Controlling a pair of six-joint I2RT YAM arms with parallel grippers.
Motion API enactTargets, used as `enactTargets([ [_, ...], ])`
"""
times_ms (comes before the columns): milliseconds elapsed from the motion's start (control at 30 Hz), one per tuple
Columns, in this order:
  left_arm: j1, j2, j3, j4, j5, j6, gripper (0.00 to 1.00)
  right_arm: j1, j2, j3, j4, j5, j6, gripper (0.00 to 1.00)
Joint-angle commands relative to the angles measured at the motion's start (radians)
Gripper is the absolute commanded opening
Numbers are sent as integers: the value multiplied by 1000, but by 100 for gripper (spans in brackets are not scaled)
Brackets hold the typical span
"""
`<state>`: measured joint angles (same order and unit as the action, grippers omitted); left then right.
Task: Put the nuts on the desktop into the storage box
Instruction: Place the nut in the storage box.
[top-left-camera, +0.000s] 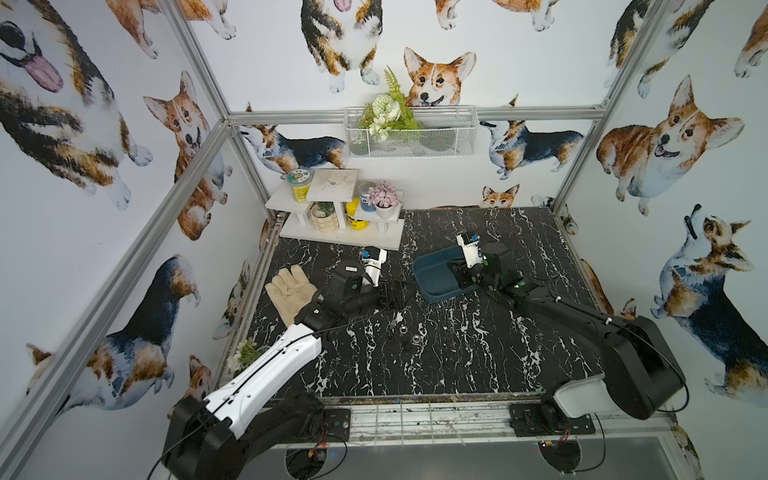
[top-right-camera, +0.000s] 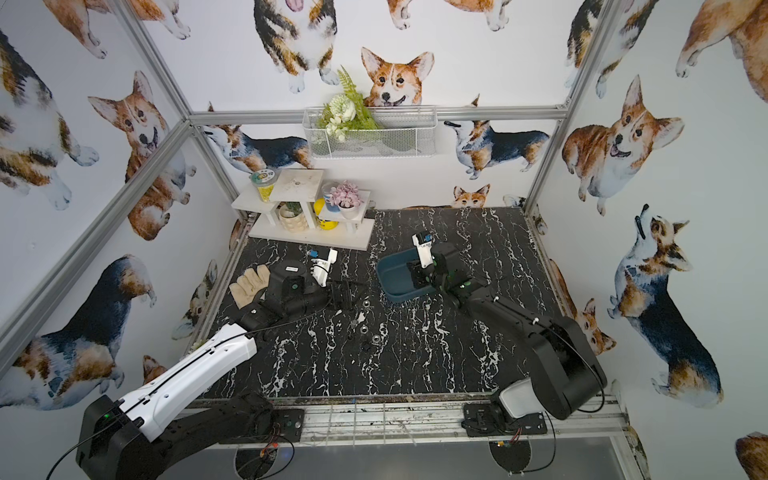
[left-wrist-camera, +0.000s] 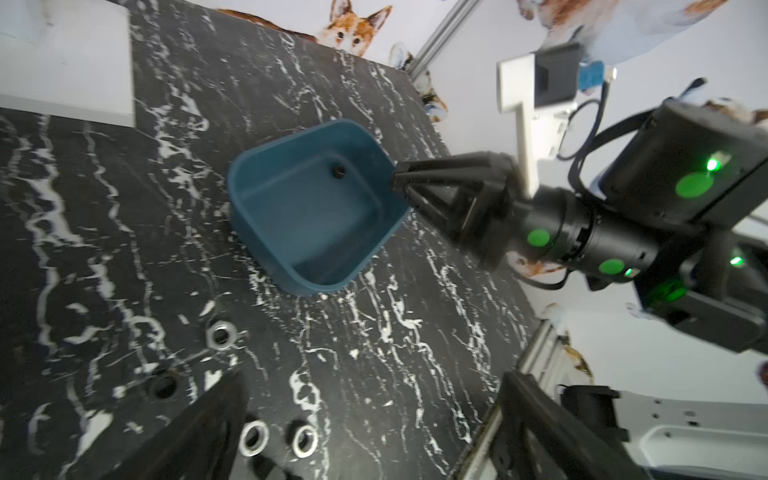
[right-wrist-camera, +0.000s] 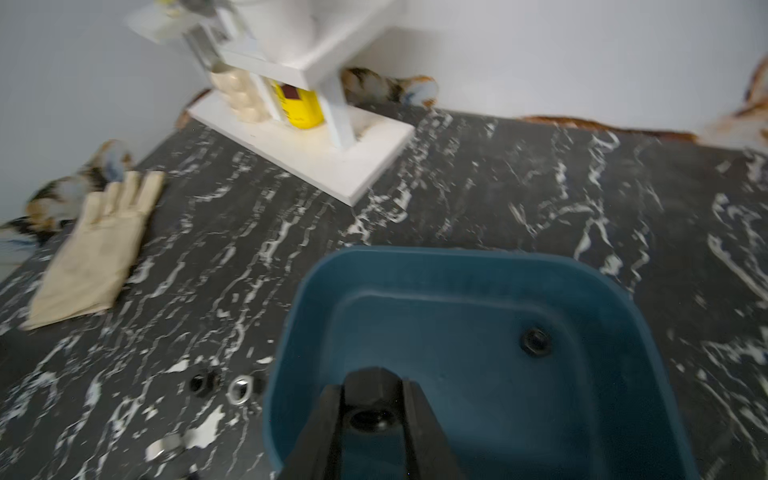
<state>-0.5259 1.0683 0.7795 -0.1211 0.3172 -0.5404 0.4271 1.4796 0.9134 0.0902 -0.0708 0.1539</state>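
The right tool (right-wrist-camera: 371, 395), narrowed, pinches what looks like a dark nut (right-wrist-camera: 368, 419) just inside the storage box (right-wrist-camera: 457, 270), where a second nut (right-wrist-camera: 536, 340) lies. Its arm reaches forward, angled down. The left tool (left-wrist-camera: 374, 376) gapes wide above loose nuts (left-wrist-camera: 253, 436) on the surface (left-wrist-camera: 374, 332).

Staged robotics lab cell: aluminium-profile frame (top-left-camera: 286, 118), corgi-print backdrop panels (top-left-camera: 440, 79), marble-look desktop (top-left-camera: 457, 353), left arm (top-left-camera: 270, 370) and right arm (top-left-camera: 582, 324) bolted along the front.
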Motion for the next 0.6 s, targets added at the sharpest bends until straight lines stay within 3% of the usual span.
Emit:
enactTargets([
  [0,-1,-11,-9,-98,-74,143,100,-33,119,126,-283,93,34,22],
  [267,-6,-127,-136,-38,-42,244,100,-42,324,296,-409,226,29,22],
  [567,-6,-231,-208,-46,-158,286,100,-42,471,427,-432,228,46,22],
])
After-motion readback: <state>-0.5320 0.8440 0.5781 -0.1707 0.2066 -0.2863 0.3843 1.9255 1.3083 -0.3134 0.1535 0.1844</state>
